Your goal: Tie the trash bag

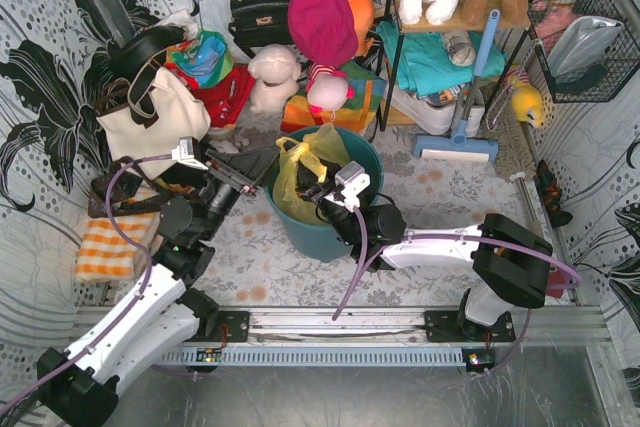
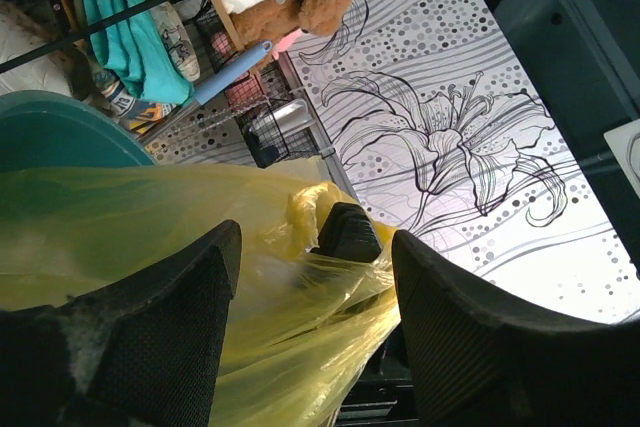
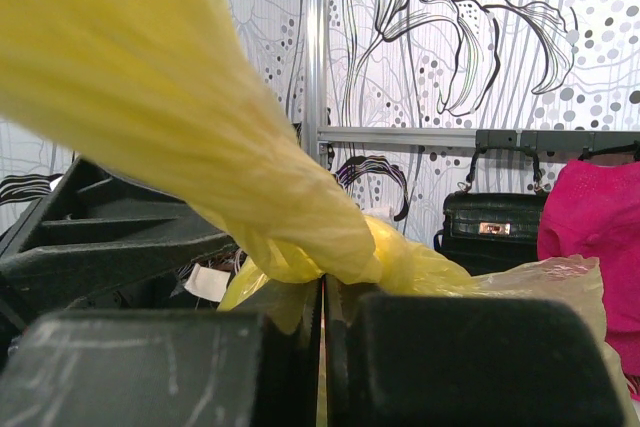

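Note:
The trash bag (image 1: 300,159) is thin yellow plastic standing up out of the round teal bin (image 1: 305,235). My right gripper (image 1: 320,189) reaches over the bin from the right. In the right wrist view its jaws (image 3: 322,292) are shut on a gathered fold of the trash bag (image 3: 210,127), just below a twisted bunch. My left gripper (image 1: 262,175) is at the bin's left rim. In the left wrist view it (image 2: 315,282) stands open with the stretched trash bag (image 2: 270,327) lying between its fingers (image 2: 150,327), and the fingers do not press on the bag.
A cream tote bag (image 1: 150,119) and an orange checked cloth (image 1: 108,247) lie left of the bin. Plush toys (image 1: 272,75), a black handbag (image 1: 260,12), a shelf (image 1: 440,57) and a blue squeegee (image 1: 462,127) crowd the back. A wire basket (image 1: 585,42) hangs right.

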Robot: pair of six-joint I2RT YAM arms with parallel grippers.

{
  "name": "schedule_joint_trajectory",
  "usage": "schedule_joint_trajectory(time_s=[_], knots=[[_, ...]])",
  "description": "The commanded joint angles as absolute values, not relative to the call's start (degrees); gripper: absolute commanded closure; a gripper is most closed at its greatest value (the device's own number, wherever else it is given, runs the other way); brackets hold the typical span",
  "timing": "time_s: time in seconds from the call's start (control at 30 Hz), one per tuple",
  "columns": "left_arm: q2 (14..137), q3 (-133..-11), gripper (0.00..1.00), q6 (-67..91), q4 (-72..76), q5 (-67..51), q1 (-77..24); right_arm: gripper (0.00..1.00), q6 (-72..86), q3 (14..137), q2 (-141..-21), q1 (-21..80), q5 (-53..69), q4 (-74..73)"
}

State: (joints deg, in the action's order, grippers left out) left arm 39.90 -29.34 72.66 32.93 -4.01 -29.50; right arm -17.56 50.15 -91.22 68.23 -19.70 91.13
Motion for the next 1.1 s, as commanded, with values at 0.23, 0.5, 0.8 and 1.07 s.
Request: schedule_joint_trajectory(time_s=[0.23, 0.5, 0.8, 1.07], knots=[[44.7, -31.1, 0.29, 76.1, 43.2, -7.5, -28.8, 1.00, -16.7, 50.6, -89.6, 68.4, -19.1, 97.1], [46.4, -31.7, 0.32, 76.4, 45.6, -8.3, -28.0, 1.00, -16.6, 50.4, -89.4, 68.4, -19.0, 97.1], [47.3, -35.2, 0.53, 73.8, 44.0, -9.8, -27.3, 1.00, -16.5, 50.1, -89.3, 68.4, -19.1, 97.1], [47.0, -35.0, 0.62, 73.6, 43.5, -9.6, -27.2, 1.00, -16.4, 49.9, -89.3, 68.4, -19.2, 97.1]])
